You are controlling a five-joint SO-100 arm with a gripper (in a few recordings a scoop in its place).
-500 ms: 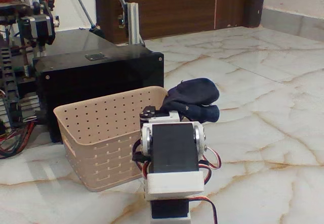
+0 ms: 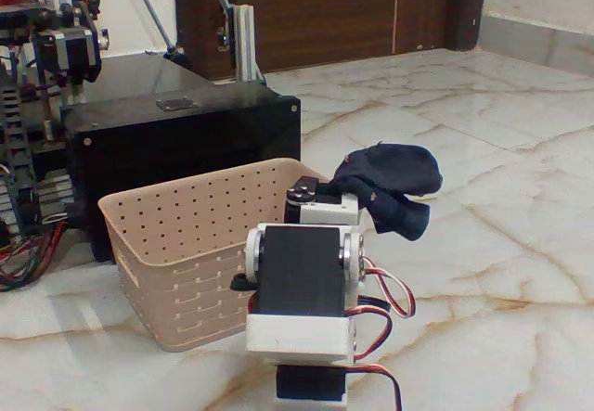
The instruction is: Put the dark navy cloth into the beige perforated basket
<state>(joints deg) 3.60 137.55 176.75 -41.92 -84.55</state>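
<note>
Since the arm is seen from behind in the fixed view, most of what shows is its white and black servo blocks, with the dark navy cloth [image 2: 390, 185] bunched up past them. The cloth's long axis runs roughly left to right in the picture, and its right end droops down and points toward the lower right. It sits up off the floor, just to the right of the beige perforated basket [image 2: 190, 253], at about rim height and not inside it. The left end of the cloth meets the top of the arm, right where the gripper [image 2: 345, 191] should be.

The surface is a glossy marble floor [image 2: 501, 272], cream with brown veins (pretty reflective, you can see light patches on it). Behind the basket stands a large glossy black box [image 2: 176, 151] with a small metal plate on top. At the far left there's a machine frame with motors and bundles of wires [image 2: 28, 253]. Further back is a dark wooden door or panel [image 2: 316, 12], and a pale wall shows at top right.

As for the gripper, its fingers are hidden behind the wrist block and the fabric, so I can't tell how far apart they are. The cloth seems to hang from that spot. Red and white cables [image 2: 390, 300] loop off the right side of the arm.
</note>
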